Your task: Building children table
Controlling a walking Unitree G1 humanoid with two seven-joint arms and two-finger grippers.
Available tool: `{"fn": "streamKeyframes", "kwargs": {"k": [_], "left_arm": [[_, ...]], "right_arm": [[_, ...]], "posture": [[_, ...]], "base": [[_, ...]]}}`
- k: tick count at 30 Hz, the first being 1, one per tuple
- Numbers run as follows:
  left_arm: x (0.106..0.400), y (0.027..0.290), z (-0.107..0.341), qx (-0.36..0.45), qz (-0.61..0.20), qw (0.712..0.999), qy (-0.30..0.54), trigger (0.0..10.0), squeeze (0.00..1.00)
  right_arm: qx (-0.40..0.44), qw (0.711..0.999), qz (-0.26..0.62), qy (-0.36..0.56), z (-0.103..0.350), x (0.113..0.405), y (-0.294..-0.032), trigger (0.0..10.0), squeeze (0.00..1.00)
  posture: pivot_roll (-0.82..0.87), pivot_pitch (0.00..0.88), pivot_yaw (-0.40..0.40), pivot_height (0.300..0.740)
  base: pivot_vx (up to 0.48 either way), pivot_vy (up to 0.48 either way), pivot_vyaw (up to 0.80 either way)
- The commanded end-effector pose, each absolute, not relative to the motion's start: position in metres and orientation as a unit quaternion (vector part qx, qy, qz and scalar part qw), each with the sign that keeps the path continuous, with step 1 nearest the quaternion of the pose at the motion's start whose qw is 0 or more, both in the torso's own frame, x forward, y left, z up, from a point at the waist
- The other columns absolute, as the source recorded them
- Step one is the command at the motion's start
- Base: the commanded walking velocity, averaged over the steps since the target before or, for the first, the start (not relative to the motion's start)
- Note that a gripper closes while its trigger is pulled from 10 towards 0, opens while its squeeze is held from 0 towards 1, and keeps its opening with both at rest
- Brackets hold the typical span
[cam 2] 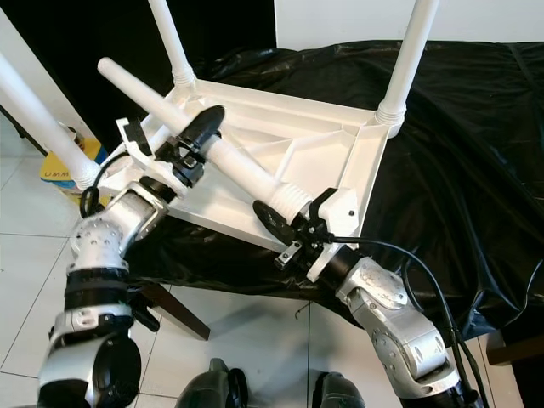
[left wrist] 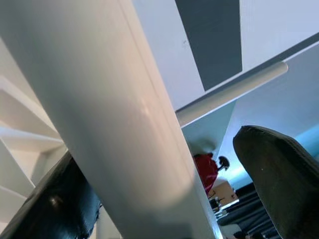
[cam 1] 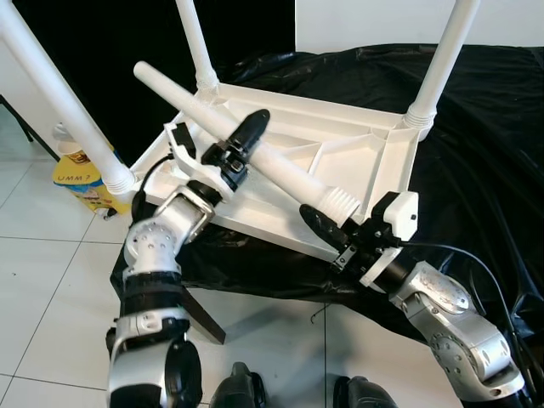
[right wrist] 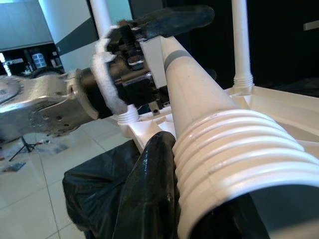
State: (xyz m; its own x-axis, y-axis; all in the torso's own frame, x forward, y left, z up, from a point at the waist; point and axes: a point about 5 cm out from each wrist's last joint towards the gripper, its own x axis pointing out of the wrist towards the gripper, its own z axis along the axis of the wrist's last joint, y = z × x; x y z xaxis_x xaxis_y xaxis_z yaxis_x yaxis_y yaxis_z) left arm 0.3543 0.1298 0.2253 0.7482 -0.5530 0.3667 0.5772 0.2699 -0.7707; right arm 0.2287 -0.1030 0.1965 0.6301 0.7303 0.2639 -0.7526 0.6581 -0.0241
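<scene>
A white children's table (cam 1: pixel 344 136) lies upside down on a black cloth (cam 1: pixel 484 127). Three white legs stand up from its corners: the left leg (cam 1: pixel 64 102), the back leg (cam 1: pixel 197 42) and the right leg (cam 1: pixel 442 59). A loose white leg (cam 1: pixel 289 174) slants across the underside. My left gripper (cam 1: pixel 242 140) is open around its smooth shaft (left wrist: pixel 99 124). Near the table's front corner, my right gripper (cam 1: pixel 336 219) is shut on its ribbed threaded end (right wrist: pixel 239 149), with one black finger (right wrist: pixel 149 189) pressed beside the ribs.
A yellow bag (cam 1: pixel 81 174) stands on the white tiled floor (cam 1: pixel 51 280) by the table's left corner. A brown wooden strut (cam 1: pixel 202 316) sticks out from under the cloth near my left arm. A black cable (cam 1: pixel 476 263) trails over the cloth on the right.
</scene>
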Motion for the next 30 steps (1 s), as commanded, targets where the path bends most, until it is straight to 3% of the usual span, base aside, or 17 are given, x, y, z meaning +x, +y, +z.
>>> {"fn": "streamKeyframes", "kwargs": {"k": [1, 3, 4, 11, 27, 28, 30], "left_arm": [[0.354, 0.140, 0.229, -0.491, -0.387, 0.778, -0.053, 10.0, 0.00], [0.358, 0.146, 0.227, -0.493, -0.376, 0.783, -0.050, 10.0, 0.00], [0.361, 0.148, 0.224, -0.491, -0.366, 0.789, -0.045, 0.0, 0.00], [0.356, 0.140, 0.217, -0.489, -0.377, 0.786, -0.033, 0.0, 0.00], [0.365, 0.154, 0.222, -0.535, -0.351, 0.767, -0.049, 0.0, 0.00], [0.366, 0.155, 0.221, -0.541, -0.346, 0.765, -0.046, 10.0, 0.00], [0.366, 0.155, 0.221, -0.541, -0.346, 0.765, -0.046, 10.0, 0.00]], "right_arm": [[0.050, 0.895, 0.425, -0.128, 0.198, 0.224, -0.102, 10.0, 0.00], [0.046, 0.895, 0.426, -0.124, 0.197, 0.223, -0.102, 10.0, 0.00], [0.044, 0.895, 0.427, -0.122, 0.197, 0.222, -0.103, 10.0, 0.00], [0.042, 0.898, 0.421, -0.120, 0.196, 0.222, -0.104, 10.0, 0.00], [0.036, 0.906, 0.406, -0.118, 0.194, 0.222, -0.108, 10.0, 0.00], [0.035, 0.908, 0.401, -0.119, 0.194, 0.223, -0.109, 10.0, 1.00], [0.035, 0.908, 0.401, -0.119, 0.194, 0.223, -0.109, 10.0, 1.00]], "posture": [[0.00, 0.116, 0.107, 0.740], [0.00, 0.116, 0.107, 0.740], [0.00, 0.115, 0.110, 0.740], [-0.01, 0.113, 0.114, 0.740], [-0.01, 0.103, 0.116, 0.740], [-0.01, 0.102, 0.115, 0.740], [-0.01, 0.102, 0.115, 0.740]], "base": [[0.000, 0.000, 0.00], [0.000, 0.000, 0.00], [0.000, 0.000, 0.00], [0.000, 0.000, 0.00], [0.000, 0.000, 0.00], [0.000, 0.000, 0.00], [0.000, 0.000, 0.00]]}}
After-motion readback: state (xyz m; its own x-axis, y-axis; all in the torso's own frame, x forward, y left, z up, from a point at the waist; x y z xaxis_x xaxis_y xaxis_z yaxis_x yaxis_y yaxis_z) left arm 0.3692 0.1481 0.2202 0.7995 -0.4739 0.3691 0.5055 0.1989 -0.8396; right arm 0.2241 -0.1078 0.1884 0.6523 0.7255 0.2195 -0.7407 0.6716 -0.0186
